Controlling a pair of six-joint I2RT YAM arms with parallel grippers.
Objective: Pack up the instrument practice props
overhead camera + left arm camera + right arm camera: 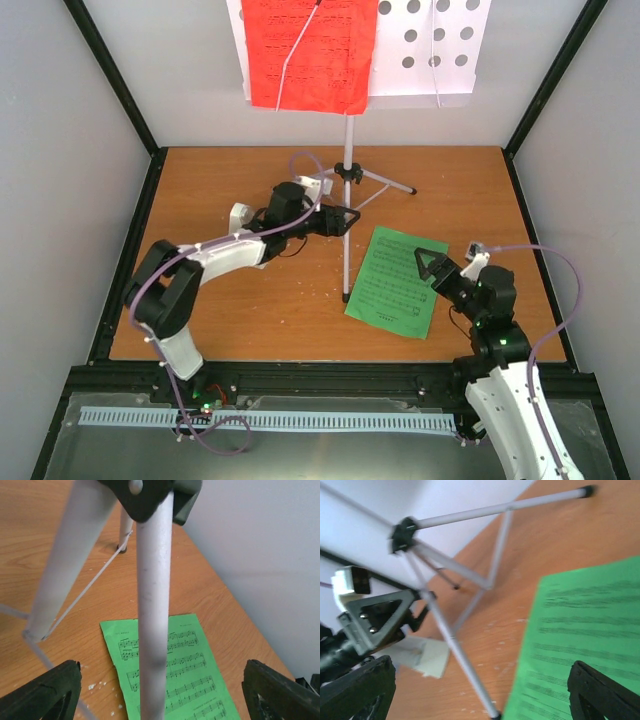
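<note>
The white perforated music stand (430, 45) stands at the back on a thin silver tripod (348, 175), with a red sheet-music page (310, 55) on it. A green page (393, 282) lies flat on the table and also shows in the left wrist view (195, 670) and the right wrist view (585, 630). My left gripper (344, 218) is open with its jaws either side of the front tripod leg (152, 630), not closed on it. My right gripper (430, 264) is open and empty over the green page's right part. A small white metronome (427, 655) sits behind the left arm, partly hidden.
The wooden table (250, 310) is ringed by a black frame and white walls. The tripod's legs spread across the back middle, one ending at the right (412, 189). Small white crumbs lie near the front leg's foot (346, 297).
</note>
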